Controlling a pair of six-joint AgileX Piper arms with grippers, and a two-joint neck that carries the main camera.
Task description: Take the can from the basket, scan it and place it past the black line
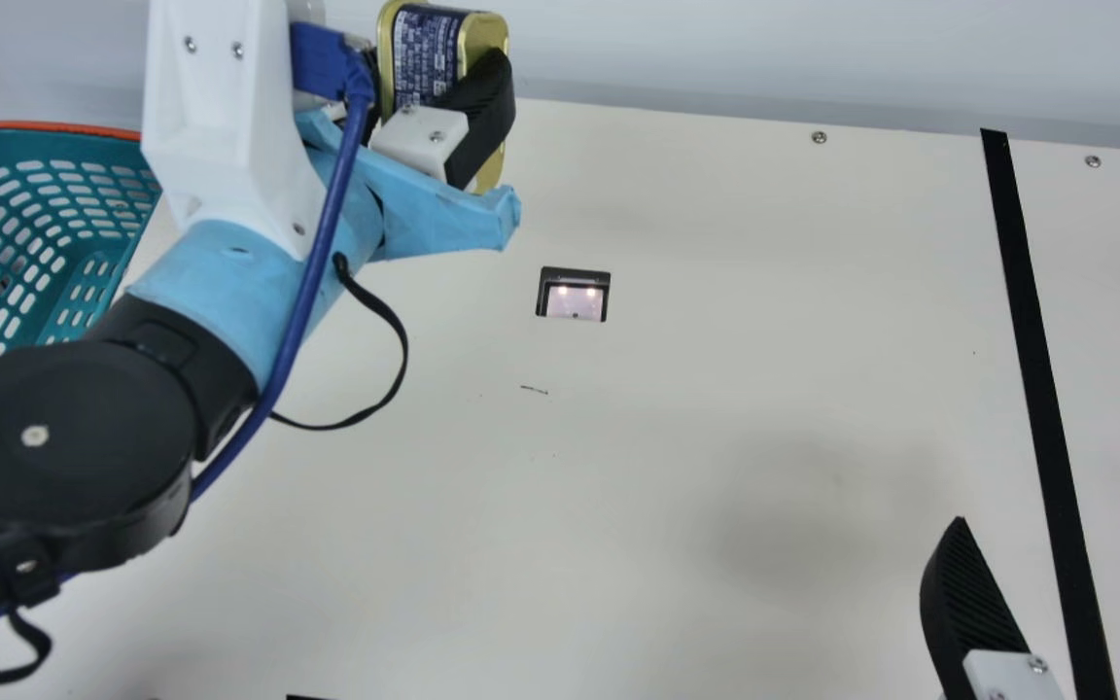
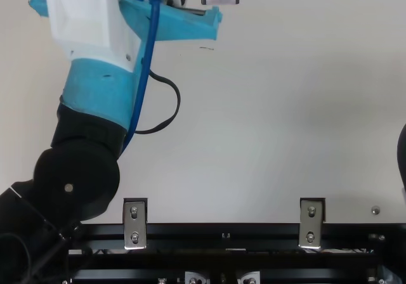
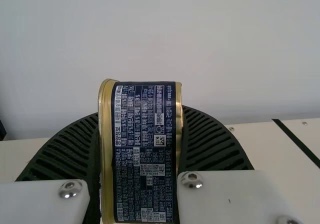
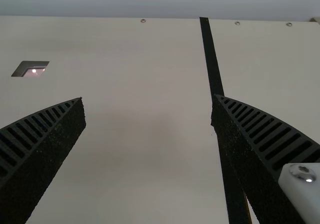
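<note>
Pinching the can (image 1: 416,53) in the left gripper (image 1: 437,89), over the table's (image 1: 716,389) far left part, between the basket (image 1: 74,165) and the scanner (image 1: 576,299).
Clamped between both ribbed fingers (image 3: 212,141), reaching past their tips, and turned print-side toward the left wrist camera. Crossed in the main view by one finger and cropped slightly at the upper edge; hard to make out where pressed against the other finger, behind the can. Cut off at the top view's upper edge, at the left gripper. Spread wide at the right gripper (image 1: 1056,530), near right, to either side of the black line (image 1: 1036,379) in the main view, with one finger cropped at the right edge. Partly hidden behind the left arm (image 1: 74,437), at the basket.
</note>
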